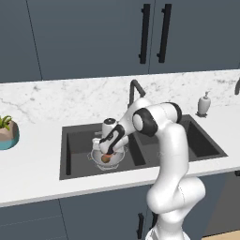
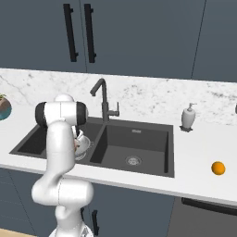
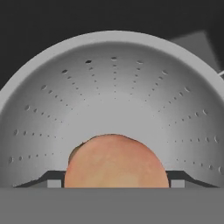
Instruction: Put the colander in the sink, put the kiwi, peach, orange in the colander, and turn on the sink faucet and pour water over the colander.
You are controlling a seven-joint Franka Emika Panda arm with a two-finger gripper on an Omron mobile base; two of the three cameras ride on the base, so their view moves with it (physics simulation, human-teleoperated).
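The silvery colander [image 3: 113,87] sits in the left basin of the dark sink [image 1: 70,133], and it also shows beside my arm [image 2: 84,146]. My gripper [image 1: 107,156] reaches down into it, its fingertips [image 3: 54,180] pressed against both sides of the pinkish-orange peach [image 3: 116,162], low over the colander's bottom. A thin brown edge behind the peach's left side may be the kiwi. The bright orange [image 2: 218,168] lies on the counter right of the sink. The dark faucet [image 1: 136,89] stands behind the divider. No water is in view.
A white soap dispenser [image 2: 188,116] stands behind the sink's right corner. A teal plant pot [image 1: 7,133] sits far left on the counter. The right basin [image 2: 152,139] has a round drain. Upper cabinets with black handles hang above.
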